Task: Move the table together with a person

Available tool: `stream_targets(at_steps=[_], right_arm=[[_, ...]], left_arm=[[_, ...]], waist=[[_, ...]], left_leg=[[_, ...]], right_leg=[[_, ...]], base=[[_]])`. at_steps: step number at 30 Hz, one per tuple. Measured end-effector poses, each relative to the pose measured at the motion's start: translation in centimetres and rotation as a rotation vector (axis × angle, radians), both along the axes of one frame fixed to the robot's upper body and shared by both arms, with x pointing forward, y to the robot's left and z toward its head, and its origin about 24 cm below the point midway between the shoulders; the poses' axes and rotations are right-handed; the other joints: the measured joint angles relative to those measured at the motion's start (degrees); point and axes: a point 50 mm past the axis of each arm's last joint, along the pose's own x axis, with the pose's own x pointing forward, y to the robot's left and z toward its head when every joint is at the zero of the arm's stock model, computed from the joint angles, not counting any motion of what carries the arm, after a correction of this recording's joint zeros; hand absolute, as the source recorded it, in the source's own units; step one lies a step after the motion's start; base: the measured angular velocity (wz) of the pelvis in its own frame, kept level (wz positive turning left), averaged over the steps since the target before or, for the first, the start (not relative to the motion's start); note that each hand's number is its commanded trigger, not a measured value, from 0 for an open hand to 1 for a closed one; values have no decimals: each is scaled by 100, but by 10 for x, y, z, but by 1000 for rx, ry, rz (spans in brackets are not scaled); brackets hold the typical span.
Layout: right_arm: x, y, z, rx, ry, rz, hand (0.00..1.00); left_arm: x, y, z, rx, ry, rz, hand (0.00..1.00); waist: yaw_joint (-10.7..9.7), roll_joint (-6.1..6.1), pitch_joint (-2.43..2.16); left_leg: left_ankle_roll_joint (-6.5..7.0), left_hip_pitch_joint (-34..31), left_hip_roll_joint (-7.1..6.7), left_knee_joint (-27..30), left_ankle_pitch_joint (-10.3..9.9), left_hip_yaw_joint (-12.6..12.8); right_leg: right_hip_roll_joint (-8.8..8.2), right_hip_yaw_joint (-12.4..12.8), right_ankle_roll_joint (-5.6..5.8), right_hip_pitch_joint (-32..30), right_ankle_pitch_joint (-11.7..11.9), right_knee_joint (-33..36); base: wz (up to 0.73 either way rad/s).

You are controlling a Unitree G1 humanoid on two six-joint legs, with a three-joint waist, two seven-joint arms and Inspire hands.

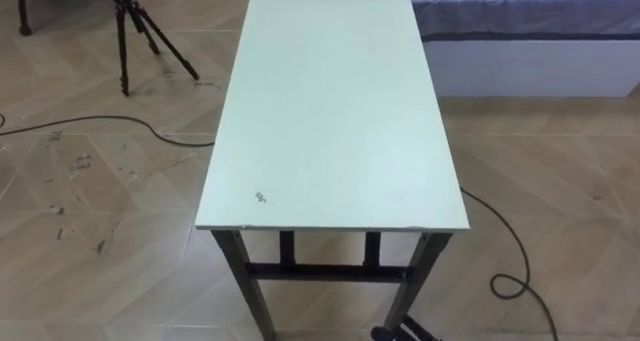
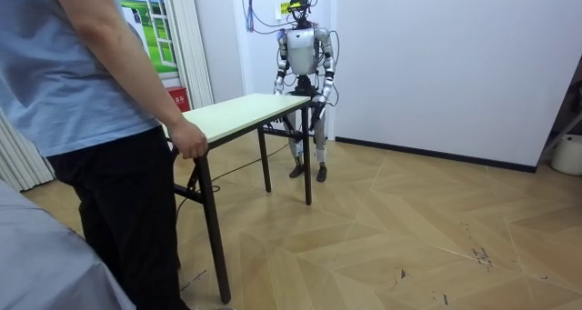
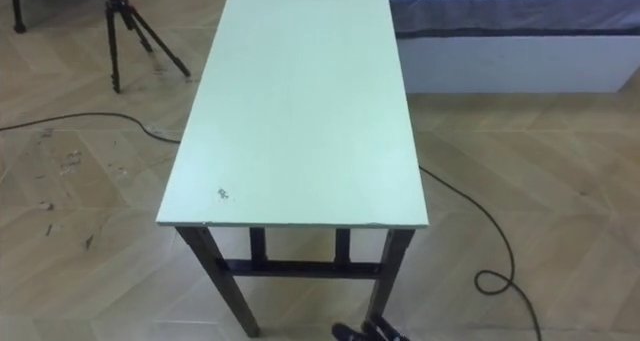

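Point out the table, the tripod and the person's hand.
table (image 1: pixel 330 111): left eye view, middle of its top.
tripod (image 1: pixel 122 41): left eye view, one leg.
person's hand (image 2: pixel 191 143): room view, knuckles at the table's edge.

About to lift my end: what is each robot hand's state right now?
Left hand: cannot be told, by the table end.
Right hand: cannot be told.

Pale table (image 3: pixel 300 111) lengthwise ahead; tripod (image 3: pixel 125 26) far left, bed (image 3: pixel 520 31) far right.
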Motion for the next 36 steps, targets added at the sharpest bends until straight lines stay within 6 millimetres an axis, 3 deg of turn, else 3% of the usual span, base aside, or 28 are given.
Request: stream_targets(at_steps=[5,10,14,30,36], right_arm=[[23,31,33,197,-168,29,0],[27,43,39,236,-196,91,0],[33,42,40,234,-206,99,0],[72,45,57,233,-251,84,0],[91,42,66,208,-284,61,0]], left_arm=[[29,-37,27,-189,-150,-44,0],[43,-57,45,-304,-243,-78,0],[45,-57,48,-348,-239,-52,0],[78,-41,68,-323,-318,-12,0],[99,-21,69,-261,-328,79,0]], waist=[[-26,-8,12],[-51,7,22],[-120,36,72],[-113,-26,92],[-108,-46,94]], left_leg=[[0,3,8,-2,0,-3],[0,8,8,-3,0,10],[0,21,6,-2,0,6],[1,40,6,0,1,-15],[1,46,11,2,1,-37]], right_leg=[[-12,19,-1,9,2,36],[-14,24,-1,10,2,51],[-14,60,-1,-1,-1,89],[-1,-57,-3,21,2,108],[7,-49,-8,17,6,120]], base=[[-2],[0],[-1],[2],[0]])
